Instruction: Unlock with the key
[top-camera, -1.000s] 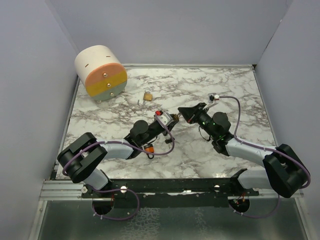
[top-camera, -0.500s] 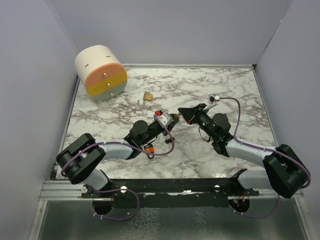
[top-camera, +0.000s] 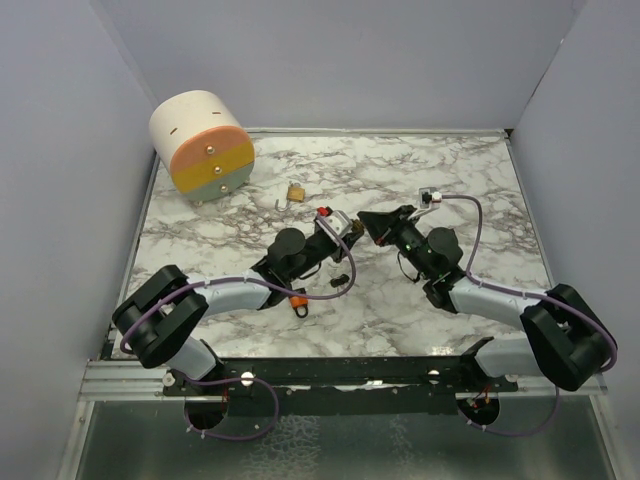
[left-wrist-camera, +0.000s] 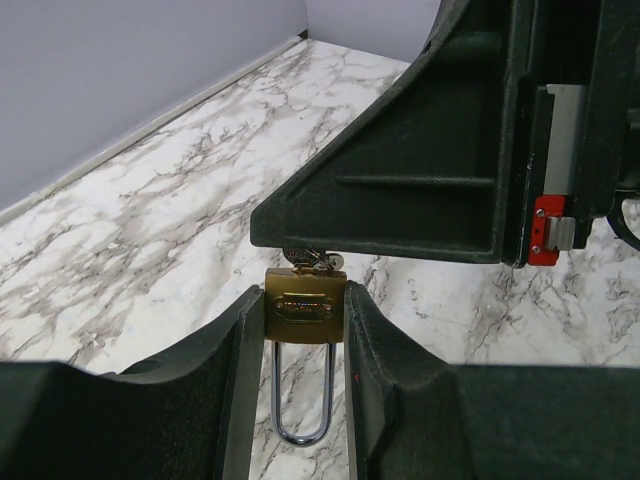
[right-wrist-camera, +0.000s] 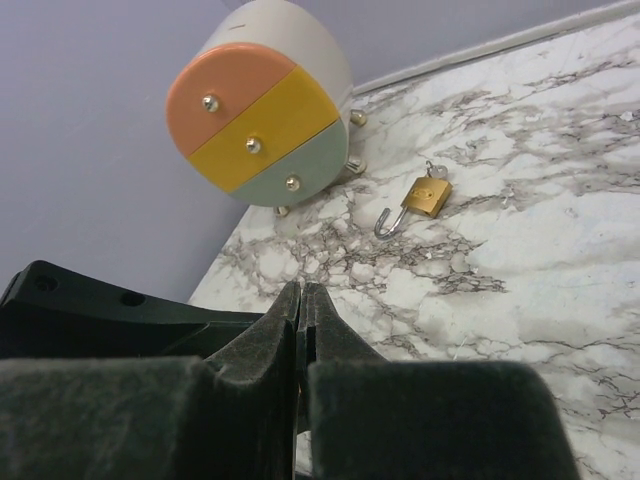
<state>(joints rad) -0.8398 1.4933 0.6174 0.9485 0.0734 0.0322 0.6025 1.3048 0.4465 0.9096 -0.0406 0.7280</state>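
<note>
My left gripper (top-camera: 345, 228) (left-wrist-camera: 303, 293) is shut on a small brass padlock (left-wrist-camera: 304, 308) and holds it by the body, above the table. Its steel shackle (left-wrist-camera: 300, 400) is closed and points back toward the left wrist camera. My right gripper (top-camera: 368, 224) (right-wrist-camera: 301, 291) is shut, and its tip meets the padlock's far end. A silver key (left-wrist-camera: 306, 260) shows at that end, under the right gripper's black finger (left-wrist-camera: 400, 190). In the right wrist view the key is hidden between the pressed fingers.
A second brass padlock (top-camera: 294, 192) (right-wrist-camera: 424, 198) lies on the marble table (top-camera: 450, 170) with its shackle open and a key in it. A round drawer unit (top-camera: 200, 146) (right-wrist-camera: 255, 110) with orange, yellow and green fronts stands at the back left. Grey walls enclose the table.
My left gripper has moved right and a little away from me with the padlock, closing the gap to the right gripper's tip. The right arm has barely moved.
</note>
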